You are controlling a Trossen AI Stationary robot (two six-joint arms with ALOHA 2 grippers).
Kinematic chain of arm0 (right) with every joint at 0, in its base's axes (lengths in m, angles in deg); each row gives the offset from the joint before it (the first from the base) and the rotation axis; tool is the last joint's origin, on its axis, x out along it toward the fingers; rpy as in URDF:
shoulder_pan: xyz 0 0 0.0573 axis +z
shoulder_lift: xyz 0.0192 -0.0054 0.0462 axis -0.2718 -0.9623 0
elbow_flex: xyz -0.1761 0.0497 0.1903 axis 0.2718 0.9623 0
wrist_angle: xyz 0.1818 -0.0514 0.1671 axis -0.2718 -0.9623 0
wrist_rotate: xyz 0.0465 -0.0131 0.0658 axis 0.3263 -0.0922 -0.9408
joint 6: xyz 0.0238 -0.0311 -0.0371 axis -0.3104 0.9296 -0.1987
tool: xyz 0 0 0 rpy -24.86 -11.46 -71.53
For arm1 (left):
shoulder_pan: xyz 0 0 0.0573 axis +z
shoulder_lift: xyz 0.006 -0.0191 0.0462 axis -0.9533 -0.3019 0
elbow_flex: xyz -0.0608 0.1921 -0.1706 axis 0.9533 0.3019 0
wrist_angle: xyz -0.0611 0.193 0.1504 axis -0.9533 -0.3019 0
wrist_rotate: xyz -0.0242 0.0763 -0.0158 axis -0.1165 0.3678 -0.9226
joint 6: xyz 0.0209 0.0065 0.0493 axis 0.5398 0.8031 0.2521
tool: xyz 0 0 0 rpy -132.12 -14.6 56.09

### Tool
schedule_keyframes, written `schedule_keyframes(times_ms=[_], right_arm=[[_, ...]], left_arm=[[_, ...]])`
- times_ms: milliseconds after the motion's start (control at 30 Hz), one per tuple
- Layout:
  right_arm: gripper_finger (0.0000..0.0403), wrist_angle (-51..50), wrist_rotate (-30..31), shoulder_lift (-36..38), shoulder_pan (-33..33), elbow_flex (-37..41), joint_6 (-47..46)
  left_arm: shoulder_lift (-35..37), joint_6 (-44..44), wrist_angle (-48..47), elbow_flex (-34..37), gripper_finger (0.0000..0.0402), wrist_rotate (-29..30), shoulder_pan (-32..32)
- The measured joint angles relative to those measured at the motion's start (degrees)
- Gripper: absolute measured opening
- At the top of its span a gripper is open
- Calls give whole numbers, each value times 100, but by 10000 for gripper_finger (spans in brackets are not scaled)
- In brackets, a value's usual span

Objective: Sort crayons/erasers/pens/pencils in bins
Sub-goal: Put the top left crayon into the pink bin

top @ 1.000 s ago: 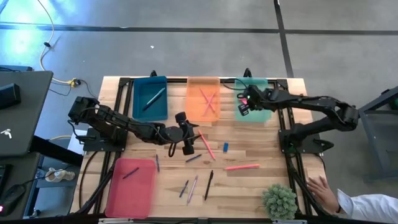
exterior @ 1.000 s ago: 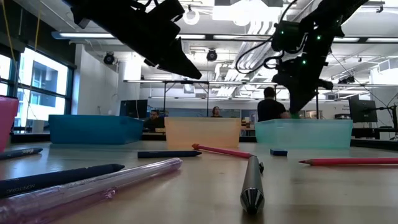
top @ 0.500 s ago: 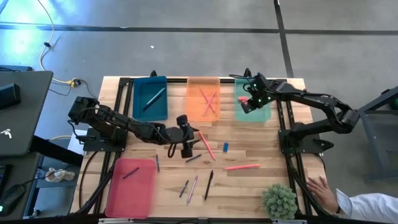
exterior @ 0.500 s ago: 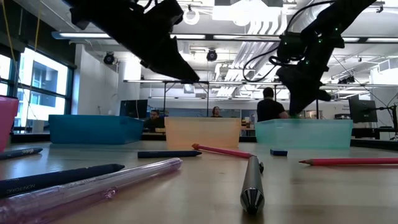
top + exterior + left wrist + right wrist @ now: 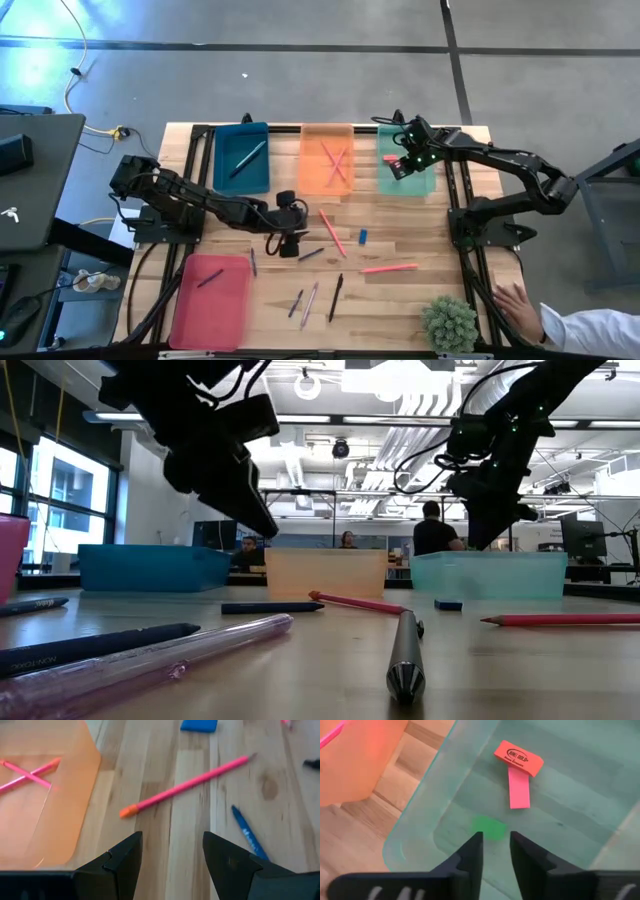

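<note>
My right gripper (image 5: 495,851) hangs over the mint-green bin (image 5: 600,795), jaws parted and empty, the green eraser (image 5: 490,827) lying inside below beside two pink ones; judged sound practice: lift straight clear while my left gripper (image 5: 172,857), open, moves down over mid-table.

I see a small green plant (image 5: 449,323) at the worktop's (image 5: 400,295) near right corner, and a person's hand (image 5: 517,305) in a white sleeve (image 5: 592,332) just beside it. A laptop (image 5: 30,180) sits far left. Yellow cable (image 5: 76,62) trails over the floor (image 5: 300,60).
</note>
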Motion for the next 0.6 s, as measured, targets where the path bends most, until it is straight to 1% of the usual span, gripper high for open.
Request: schedule_keyframes(times_ms=[133,233,400,533,600], right_arm=[[126,40,24,0,-1,0,12],[140,42,147,0,1,0,0],[146,52,326,0,3,0,39],[145,55,457,0,3,0,42],[145,58,476,0,3,0,42]], left_arm=[[0,-47,-611,-237,197,2,0],[0,-204,-1185,-526,197,2,-2],[0,-781,-2216,-821,197,-26,-138],[0,-1290,-2681,-843,197,-39,-379],[0,-1404,-2898,-844,197,-42,-486]])
